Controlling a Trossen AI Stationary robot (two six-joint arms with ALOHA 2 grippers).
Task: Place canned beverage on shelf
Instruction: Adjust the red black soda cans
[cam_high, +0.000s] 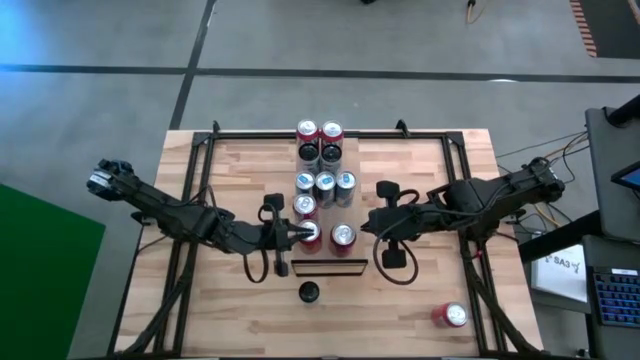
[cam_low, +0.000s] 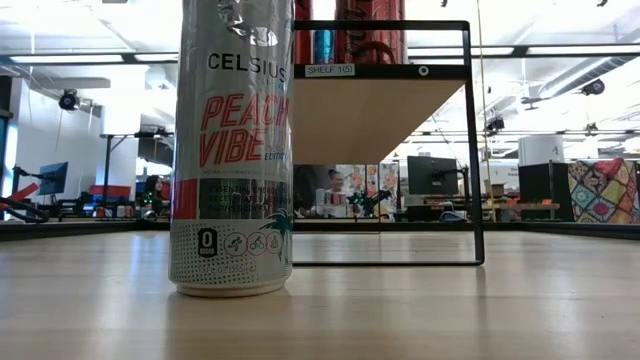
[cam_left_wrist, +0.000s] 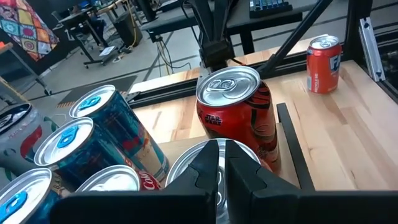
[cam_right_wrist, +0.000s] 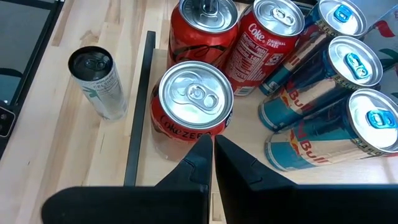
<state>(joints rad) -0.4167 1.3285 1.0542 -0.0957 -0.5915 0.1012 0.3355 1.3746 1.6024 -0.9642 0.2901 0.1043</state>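
The shelf (cam_low: 370, 110) is a raised light board in a black frame, and it carries several cans. At its near end two red cans stand side by side. One is a Coke Zero can (cam_right_wrist: 193, 99), seen also in the left wrist view (cam_left_wrist: 236, 115). The other is a red can (cam_right_wrist: 202, 34). My left gripper (cam_high: 300, 233) is shut over the second can's lid (cam_left_wrist: 186, 165). My right gripper (cam_high: 368, 226) is shut and stands just right of the Coke Zero can, above its side (cam_right_wrist: 211, 146). I see no touch there. A tall Celsius can (cam_low: 235, 150) stands on the table before the shelf. My left gripper has its shut fingertips on the middle of the red can's lid (cam_right_wrist: 214, 14). The fingers come from the table's left, slanting a little downward. The can stands upright on the shelf's near end. Whether the tips press down or only rest, I cannot tell.
Blue Red Bull cans (cam_right_wrist: 323, 93) and a Coca-Cola can (cam_right_wrist: 264, 46) crowd the shelf behind the two red cans. A loose red can (cam_high: 450, 316) stands near the table's front right corner. Bare tabletop lies to the left and right of the shelf.
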